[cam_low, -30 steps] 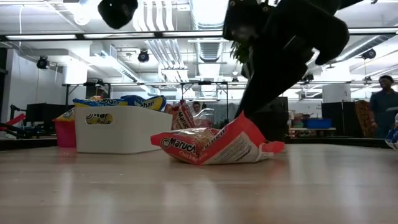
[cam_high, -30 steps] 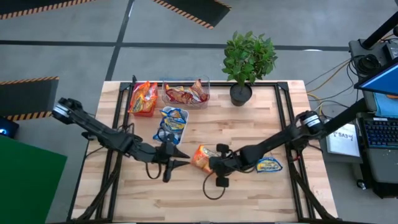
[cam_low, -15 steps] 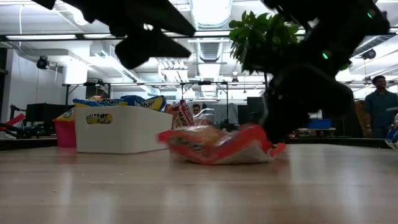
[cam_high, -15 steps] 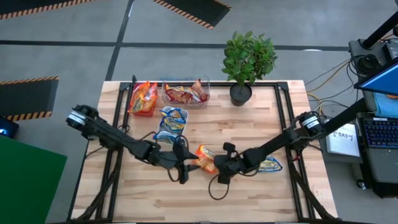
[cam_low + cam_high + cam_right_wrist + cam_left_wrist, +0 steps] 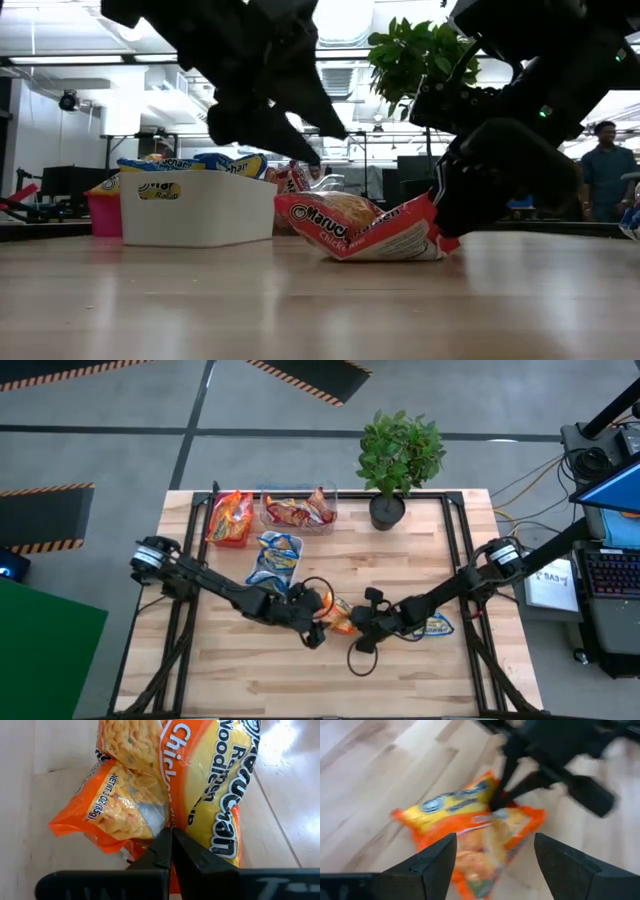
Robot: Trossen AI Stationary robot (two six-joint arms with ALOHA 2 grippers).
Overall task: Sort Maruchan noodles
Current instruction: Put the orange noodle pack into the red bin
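Half of the crinkly orange plastic noodle packet (image 5: 338,614) we lose beneath the spread-fingered left gripper (image 5: 316,626), while the right gripper (image 5: 169,851) pinches its creased edge.

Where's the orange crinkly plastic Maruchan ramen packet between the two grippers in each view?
High view: orange crinkly plastic ramen packet at table centre, between both grippers.
Low view: mid-frame on the tabletop, right of the white tray.
Left wrist view: centre, beyond the open fingers.
Right wrist view: fills the upper frame.
Shared landmark: the right gripper, shut on the packet's edge.
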